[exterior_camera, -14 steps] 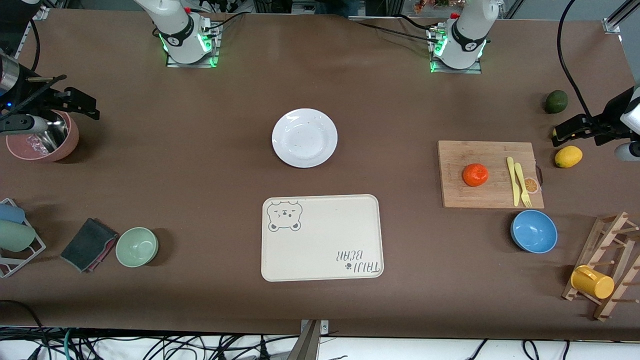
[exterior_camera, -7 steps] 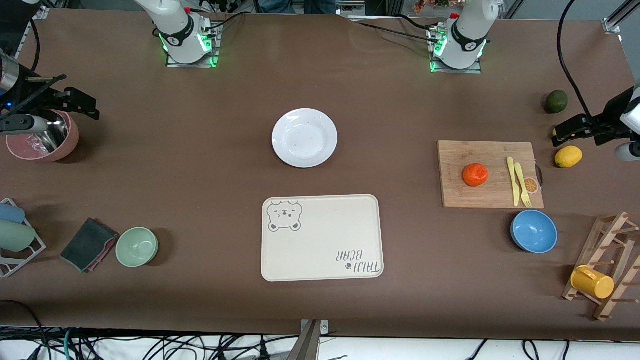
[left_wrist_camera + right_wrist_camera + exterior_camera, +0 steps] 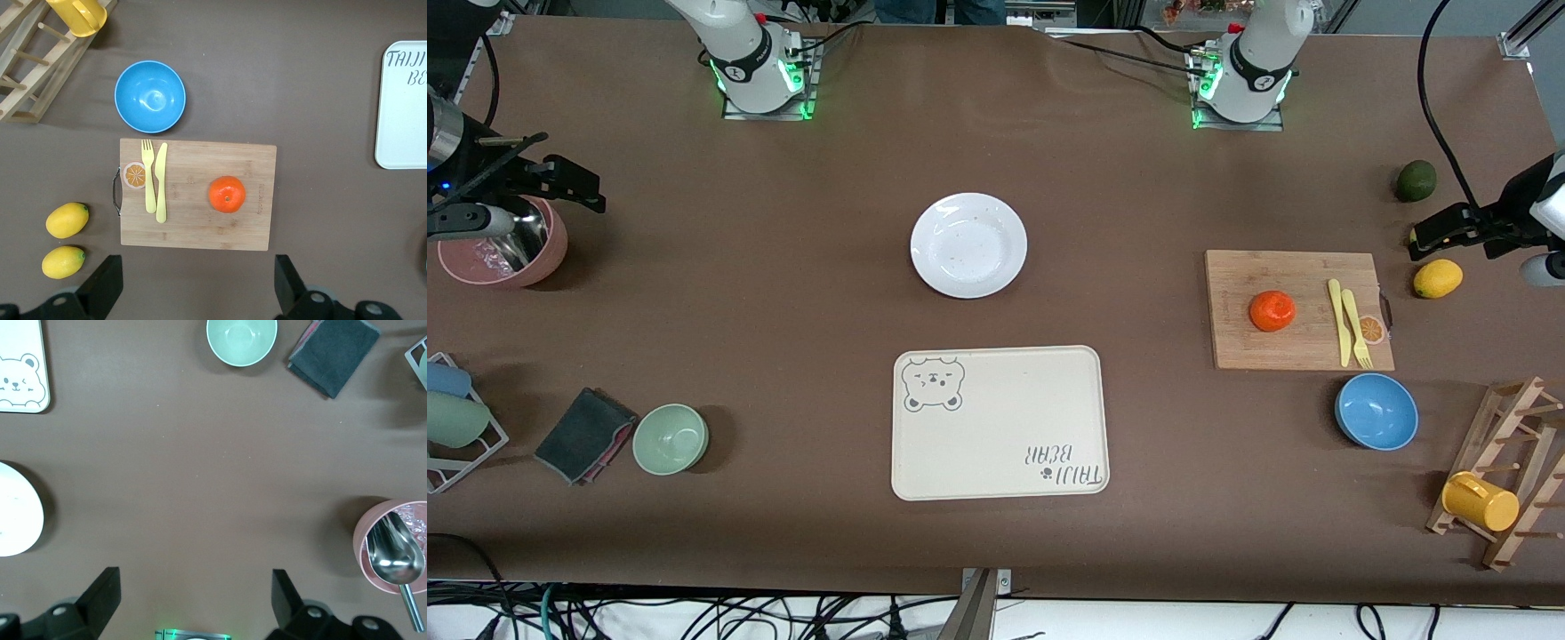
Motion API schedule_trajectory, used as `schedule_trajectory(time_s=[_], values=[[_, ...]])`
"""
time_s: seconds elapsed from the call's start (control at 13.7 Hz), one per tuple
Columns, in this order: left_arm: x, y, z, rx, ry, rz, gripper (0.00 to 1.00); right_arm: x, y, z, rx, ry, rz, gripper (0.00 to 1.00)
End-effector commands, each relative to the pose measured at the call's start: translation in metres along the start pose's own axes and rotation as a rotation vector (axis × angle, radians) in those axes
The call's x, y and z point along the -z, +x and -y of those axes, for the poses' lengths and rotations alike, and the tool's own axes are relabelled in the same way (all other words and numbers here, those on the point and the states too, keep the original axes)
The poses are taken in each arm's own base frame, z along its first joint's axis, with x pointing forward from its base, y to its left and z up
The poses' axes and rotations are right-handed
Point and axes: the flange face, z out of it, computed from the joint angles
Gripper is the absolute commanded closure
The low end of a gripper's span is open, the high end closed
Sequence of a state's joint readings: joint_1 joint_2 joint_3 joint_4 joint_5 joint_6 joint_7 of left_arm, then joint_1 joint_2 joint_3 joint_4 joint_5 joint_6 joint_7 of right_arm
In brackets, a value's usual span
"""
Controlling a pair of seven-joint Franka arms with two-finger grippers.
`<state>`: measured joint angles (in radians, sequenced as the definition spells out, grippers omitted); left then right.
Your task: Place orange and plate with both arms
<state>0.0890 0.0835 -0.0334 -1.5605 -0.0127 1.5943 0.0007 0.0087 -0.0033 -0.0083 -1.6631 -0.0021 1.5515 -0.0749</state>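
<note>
Brown matte table surface point(image 3: 783, 267), both arms parked high at its two ends. Left gripper point(image 3: 193, 293) hangs over bare table beside the rectangular bamboo cutting board point(image 3: 1254, 356), fingers spread wide, nothing between them; only the two black fingertips show in its wrist view. Right gripper point(image 3: 193, 600) hangs over bare table near the pink bowl point(image 3: 547, 253) that has a metal scoop in it, fingers likewise wide apart and empty. Small glossy orange-red mandarin point(image 3: 1272, 311), round and slightly flattened, sits on the board, apart from the pale yellow plastic knife and fork point(image 3: 1348, 322) lying side by side by the board's handle end. Round glossy white ceramic plate point(image 3: 968, 244) with a wide rim and a few specks lies mid-table, farther from the front camera than the cream rectangular bear-print tray point(image 3: 1000, 423); in the right wrist view it is cut off at the frame edge. Smooth blue bowl point(image 3: 1376, 411) sits nearer the front camera than the board. Two yellow lemons point(image 3: 65, 240) show in the left wrist view; the front view shows one, the gripper covers the other.
</note>
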Motion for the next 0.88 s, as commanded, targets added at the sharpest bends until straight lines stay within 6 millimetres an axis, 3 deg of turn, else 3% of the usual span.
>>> schedule_trajectory(time_s=[0.0,0.81], values=[[0.0042,0.001,-0.0026,-0.009,-0.013,-0.002,0.0,0.0056,0.0008,0.0015,-0.002,0.0,-0.001,0.0],[0.0042,0.001,-0.0026,-0.007,-0.013,-0.002,0.0,0.0088,0.0008,0.0023,-0.006,-0.001,-0.01,0.0]])
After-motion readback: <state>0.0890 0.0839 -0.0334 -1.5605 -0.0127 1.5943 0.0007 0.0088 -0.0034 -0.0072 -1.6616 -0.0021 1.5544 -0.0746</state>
